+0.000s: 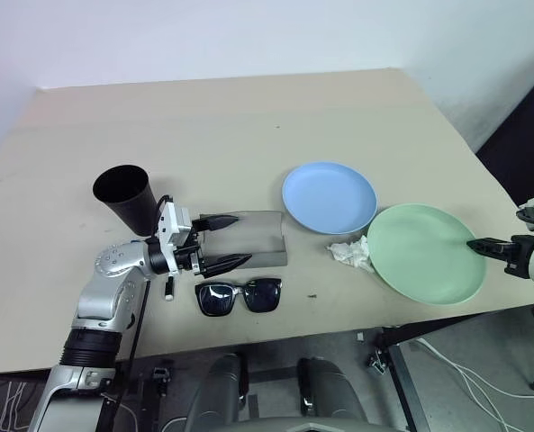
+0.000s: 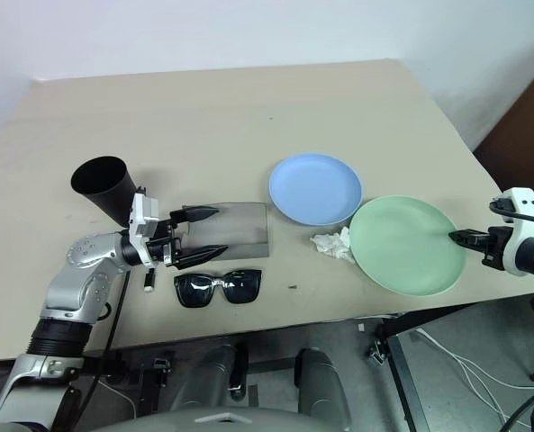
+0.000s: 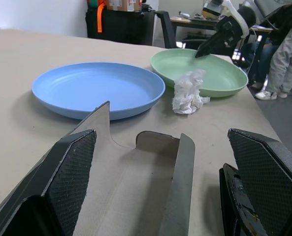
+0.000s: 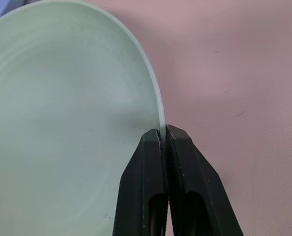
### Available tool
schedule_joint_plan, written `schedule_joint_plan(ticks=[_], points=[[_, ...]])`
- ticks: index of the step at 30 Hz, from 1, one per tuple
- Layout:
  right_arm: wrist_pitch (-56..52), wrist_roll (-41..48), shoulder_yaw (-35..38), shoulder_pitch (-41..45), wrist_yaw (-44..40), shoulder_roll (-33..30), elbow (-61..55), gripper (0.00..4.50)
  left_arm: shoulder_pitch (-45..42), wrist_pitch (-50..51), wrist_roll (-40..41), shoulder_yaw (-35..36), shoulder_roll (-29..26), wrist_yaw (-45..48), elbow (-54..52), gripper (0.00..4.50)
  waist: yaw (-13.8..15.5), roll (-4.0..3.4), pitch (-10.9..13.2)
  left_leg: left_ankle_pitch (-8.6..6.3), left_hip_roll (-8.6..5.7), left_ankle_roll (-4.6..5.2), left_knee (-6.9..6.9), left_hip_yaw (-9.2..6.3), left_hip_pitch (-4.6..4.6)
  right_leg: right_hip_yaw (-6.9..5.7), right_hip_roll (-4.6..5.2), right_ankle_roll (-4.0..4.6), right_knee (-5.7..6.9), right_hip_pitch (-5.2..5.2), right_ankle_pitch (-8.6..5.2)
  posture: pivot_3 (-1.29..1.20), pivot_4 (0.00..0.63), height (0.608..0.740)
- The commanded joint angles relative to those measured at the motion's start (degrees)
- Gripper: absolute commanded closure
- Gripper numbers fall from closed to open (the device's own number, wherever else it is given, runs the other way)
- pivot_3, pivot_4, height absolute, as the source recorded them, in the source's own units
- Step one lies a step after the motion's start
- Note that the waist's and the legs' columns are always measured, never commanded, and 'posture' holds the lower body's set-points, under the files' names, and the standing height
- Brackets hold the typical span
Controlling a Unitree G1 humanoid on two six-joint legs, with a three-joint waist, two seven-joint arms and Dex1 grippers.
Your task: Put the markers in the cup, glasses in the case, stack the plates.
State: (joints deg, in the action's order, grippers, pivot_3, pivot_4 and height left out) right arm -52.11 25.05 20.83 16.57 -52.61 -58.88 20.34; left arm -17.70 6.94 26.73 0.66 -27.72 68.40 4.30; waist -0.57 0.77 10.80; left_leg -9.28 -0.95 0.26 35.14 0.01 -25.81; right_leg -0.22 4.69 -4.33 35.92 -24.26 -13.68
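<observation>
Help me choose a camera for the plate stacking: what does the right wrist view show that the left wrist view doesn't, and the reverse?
Right wrist view: the right claw shut on the green plate's rim, seen close.

Left wrist view: the blue plate, crumpled tissue, the open grey case between the left claw's spread fingers.

Shared: the green plate and the right claw at its rim.

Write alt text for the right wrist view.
The right gripper, its two black fingers shut, pinches the thin rim of the round mint green plastic plate. The plate lies on the plain tabletop.
</observation>
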Motion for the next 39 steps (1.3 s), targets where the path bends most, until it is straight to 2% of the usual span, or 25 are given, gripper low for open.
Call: schedule_joint_plan(ticks=[1, 4, 10, 17, 23, 33, 39], points=[[0.4, 2.1, 2.7, -0.1, -3.8, -3.1, -2.1, 4.47, -0.3, -0.7, 0.3, 0.5, -0.2, -0.1, -1.0, 0.0, 0.0, -0.01, 0.0, 0.0, 0.0, 0.01, 0.0, 0.0, -0.01, 0.0, 0.0, 0.0, -0.01, -0.02, 0.0, 0.0, 0.15, 0.735], [1.2, 4.4, 4.5, 1.4, -6.5, -3.7, -2.5, 4.47, -0.7, -0.9, 0.3, 0.9, -0.4, -0.2, -0.6, 0.0, 0.0, -0.01, 0.0, 0.0, 0.0, 0.01, 0.0, 0.0, -0.04, 0.0, -0.01, 0.0, -0.01, -0.04, 0.0, 0.0, 0.15, 0.735], [-0.9, 8.3, 4.9, 11.1, -4.7, -1.8, -2.3, 4.47, -1.1, -1.1, 0.2, 1.5, -0.6, -0.6, -0.4, 0.0, -0.3, -0.1, 0.1, -0.07, 0.01, -0.1, 0.02, 0.03, -0.01, -0.01, 0.0, 0.0, 0.02, -0.06, 0.01, 0.0, 0.15, 0.735], [3.8, 3.8, -2.4, 30.5, 2.9, 5.4, 6.3, 4.47, -0.4, -1.4, 0.2, 2.5, -1.5, -1.9, -1.3, 0.0, -0.3, -0.12, 0.1, -0.07, 0.04, -0.1, -0.01, 0.06, -0.19, -0.01, -0.01, 0.01, -0.03, -0.22, 0.01, 0.0, 0.15, 0.735], [9.3, -3.4, -10.1, 41.8, 6.7, 12.2, 17.1, 4.47, 1.0, -1.0, 0.8, 3.8, -2.9, -3.4, -3.3, 0.0, -0.1, -0.14, 0.1, -0.01, 0.04, 0.0, -0.03, 0.06, -0.63, -0.02, 0.02, 0.02, -0.05, -0.61, 0.03, 0.0, 0.15, 0.735], [15.3, -12.7, -20.6, 44.5, 3.6, 20.0, 25.4, 4.47, 2.7, 0.8, 1.6, 5.4, -4.3, -6.4, -7.3, 0.0, -0.2, -0.19, 0.1, -0.02, -0.01, 0.06, -0.02, 0.09, -0.7, -0.01, 0.08, 0.02, 0.06, -0.7, 0.05, 0.0, 0.15, 0.735], [17.0, -14.2, -21.1, 43.5, 3.3, 21.6, 24.8, 4.47, 2.8, 1.0, 1.7, 5.7, -4.6, -6.8, -7.3, 0.0, -0.2, -0.19, 0.1, -0.02, 0.0, 0.06, -0.02, 0.09, -0.65, -0.02, 0.04, 0.01, 0.14, -0.71, 0.05, 0.0, 0.15, 0.735]])
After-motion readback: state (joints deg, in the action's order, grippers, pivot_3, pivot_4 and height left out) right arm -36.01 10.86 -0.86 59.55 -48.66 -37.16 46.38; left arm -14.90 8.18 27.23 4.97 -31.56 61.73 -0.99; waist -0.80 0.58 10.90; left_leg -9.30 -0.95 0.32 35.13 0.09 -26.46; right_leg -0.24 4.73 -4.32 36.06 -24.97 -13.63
